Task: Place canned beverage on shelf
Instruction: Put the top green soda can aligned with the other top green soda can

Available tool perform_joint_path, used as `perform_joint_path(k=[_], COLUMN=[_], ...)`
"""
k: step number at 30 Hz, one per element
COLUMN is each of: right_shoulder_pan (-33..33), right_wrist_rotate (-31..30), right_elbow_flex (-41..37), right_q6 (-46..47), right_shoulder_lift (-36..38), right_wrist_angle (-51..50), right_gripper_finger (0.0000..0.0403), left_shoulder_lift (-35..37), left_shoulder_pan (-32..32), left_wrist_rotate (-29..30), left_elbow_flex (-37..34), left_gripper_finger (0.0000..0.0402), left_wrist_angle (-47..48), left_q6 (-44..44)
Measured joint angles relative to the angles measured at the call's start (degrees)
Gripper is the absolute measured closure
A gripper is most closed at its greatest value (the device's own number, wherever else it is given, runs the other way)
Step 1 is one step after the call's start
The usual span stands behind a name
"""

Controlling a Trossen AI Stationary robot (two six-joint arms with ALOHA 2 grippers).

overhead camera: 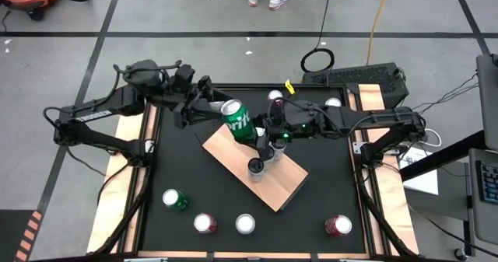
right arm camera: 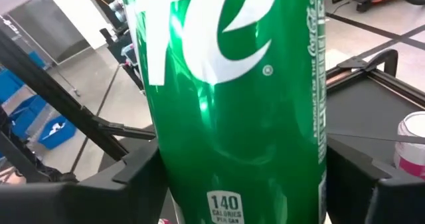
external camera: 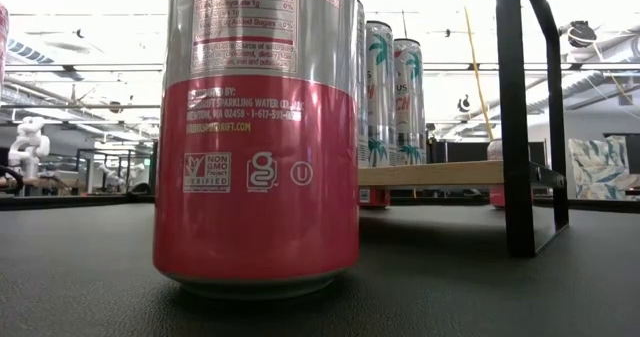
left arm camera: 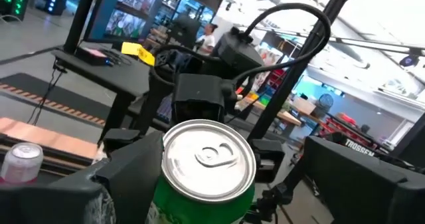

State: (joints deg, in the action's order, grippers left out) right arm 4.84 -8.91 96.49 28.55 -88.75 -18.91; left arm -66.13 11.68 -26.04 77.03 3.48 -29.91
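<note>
The green can (overhead camera: 236, 116) is hanging tilted over the shelf's (overhead camera: 288, 186) far end, the right gripper (overhead camera: 260, 134) clamping its body while the left gripper (overhead camera: 204, 105) is spreading off its top; better to straighten it before lowering beside the cans (overhead camera: 263, 158) already standing on the shelf
</note>
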Motion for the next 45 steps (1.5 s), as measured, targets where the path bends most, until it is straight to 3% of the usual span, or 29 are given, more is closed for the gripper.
perform_joint_path(k=[8, 14, 16, 23, 38, 45], right_shoulder_pan=[-0.05, -0.11, -0.07, 0.07, 0.09, 0.09], right_wrist_rotate=[-3.49, -8.21, -9.06, -9.15, -10.88, -10.91], right_elbow_flex=[0.00, 0.00, 0.00, 0.00, 0.06, 0.11], right_q6=[-0.51, -1.03, -1.77, -5.09, -7.00, -7.68], right_shoulder_lift=[0.00, 0.00, 0.00, 0.09, -0.14, -1.15], right_wrist_angle=[-1.45, -2.33, -2.34, -2.51, -9.71, -9.96], right_gripper_finger=[0.0125, 0.0125, 0.0125, 0.0125, 0.0124, 0.0124], left_shoulder_lift=[0.82, 2.12, 2.33, 2.34, 2.34, 2.33], left_shoulder_pan=[0.27, 1.97, 1.93, 1.68, 4.99, 5.71], left_wrist_rotate=[1.83, 11.54, 12.22, 10.40, 7.43, 5.10], left_elbow_flex=[0.00, 0.00, 0.00, 0.00, -0.02, -0.02], left_gripper_finger=[0.0040, 0.0040, 0.0040, 0.0040, 0.0040, 0.0040], left_wrist_angle=[0.84, 4.33, 4.30, 5.73, 19.34, 17.41], left_q6=[-1.28, 5.08, 7.78, 4.78, 6.31, 7.95])
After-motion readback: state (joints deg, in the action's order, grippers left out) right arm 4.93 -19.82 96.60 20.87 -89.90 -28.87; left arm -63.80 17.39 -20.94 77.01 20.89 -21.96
